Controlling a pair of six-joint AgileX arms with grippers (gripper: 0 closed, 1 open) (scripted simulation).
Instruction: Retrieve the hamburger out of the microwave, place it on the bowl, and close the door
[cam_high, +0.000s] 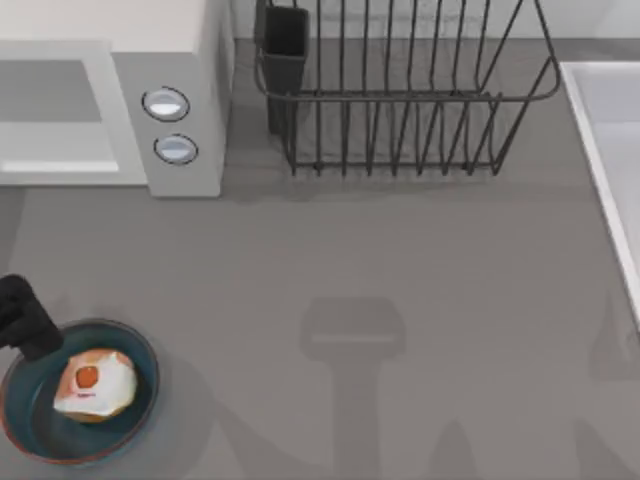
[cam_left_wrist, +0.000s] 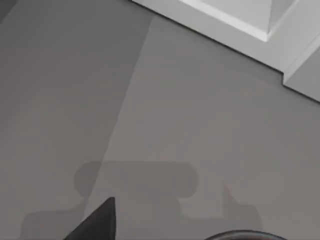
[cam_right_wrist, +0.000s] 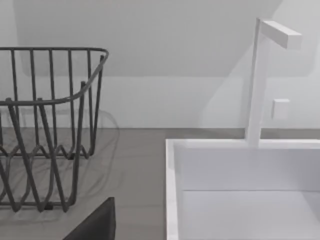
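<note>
- Left gripper (cam_high: 25, 318): black, at the desk's left edge toward the front-left corner, over the bowl's back-left rim; cannot tell whether clenched or released.
- In the left wrist view, 1 dark fingertip (cam_left_wrist: 97, 222) over bare grey desk (cam_left_wrist: 165, 110), with the bowl's dark rim just showing at the frame's edge.
- Hamburger (cam_high: 95, 384): orange-and-white lump with a round red spot, lying inside the bowl (cam_high: 135, 345), just beside the left gripper, not visibly touched by it.
- Bowl: blue-teal with a reddish-brown rim, in the desk's front-left corner.
- Microwave (cam_high: 195, 120): white, in the back-left corner, grey panel with 2 round silvery knobs (cam_high: 166, 104) facing the front.
- Door (cam_high: 50, 165): swung open out of view, with the microwave's white-framed cavity open to the left of the knob panel.
- Black wire dish rack (cam_high: 400, 95): along the back edge, middle to right.
- White sink (cam_high: 610, 150): at the right edge.
- Right wrist view: 1 dark fingertip (cam_right_wrist: 97, 222), the rack, the sink and a white tap (cam_right_wrist: 260, 75); cannot tell the right gripper's grip.
</note>
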